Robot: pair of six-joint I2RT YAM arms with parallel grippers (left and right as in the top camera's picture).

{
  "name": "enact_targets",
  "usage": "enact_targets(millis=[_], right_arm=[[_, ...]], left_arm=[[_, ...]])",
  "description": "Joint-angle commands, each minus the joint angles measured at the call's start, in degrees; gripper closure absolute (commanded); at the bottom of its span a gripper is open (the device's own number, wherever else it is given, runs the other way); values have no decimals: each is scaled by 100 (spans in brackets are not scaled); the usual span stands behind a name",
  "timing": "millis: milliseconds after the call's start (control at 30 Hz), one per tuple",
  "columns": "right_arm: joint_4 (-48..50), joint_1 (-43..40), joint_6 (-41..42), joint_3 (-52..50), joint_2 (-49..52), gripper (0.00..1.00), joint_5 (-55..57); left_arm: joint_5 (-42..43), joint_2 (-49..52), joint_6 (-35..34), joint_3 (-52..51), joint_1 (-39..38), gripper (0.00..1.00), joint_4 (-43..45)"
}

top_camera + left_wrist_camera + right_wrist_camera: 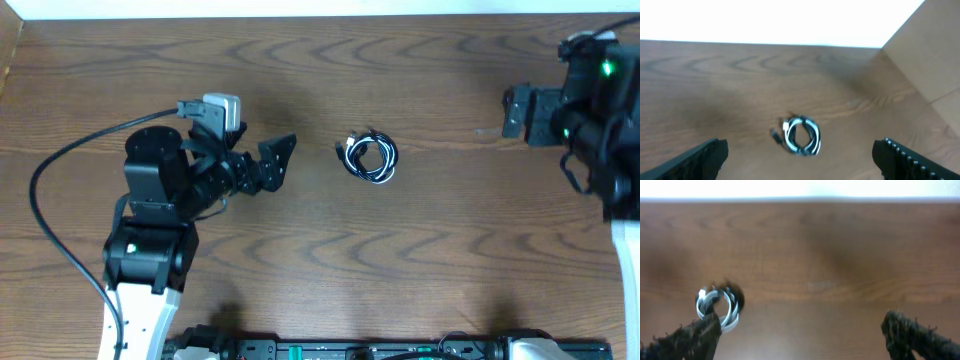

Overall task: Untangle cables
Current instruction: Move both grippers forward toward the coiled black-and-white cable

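Since both hands stand wide open and hold nothing, every risk sits in the first pick. The cables (369, 158) lie as one small tight coil mid-worktop (430, 270). Black and white strands are wound through each other, and a plug end (341, 149) pokes out on the side facing the left hand (277, 163). That hand is still high above the coil and aimed at it. The right hand (513, 112) is well apart, off to the other side.

Failure modes, my read:
- A pinch across the whole coil grabs both colours at once, and pulling then cinches the tangle instead of freeing it.
- The cords are thin and flat on the wood. A descent too low scrapes the worktop; too high closes on air.
- The bundle is light and nothing pins it, so a one-hand tug likely drags the lot along.
- Plug ends can snag in a loop when drawn through.
- Both wrist views are blurred, so which strand crosses over which cannot be told. Picking the wrong one is likely.
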Motion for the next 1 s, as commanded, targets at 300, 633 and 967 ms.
enact_targets(millis=[300,633,967], right_arm=[[-813,-33,96,503,1604,1,-745],[-1058,-26,28,487,2114,5,-920],[-1097,310,-184,487,3047,29,-1364]], left_arm=[[35,1322,599,133,-752,2,498],[31,2131,898,133,-1235,1,562],[-946,2225,894,133,-1248,2,223]])
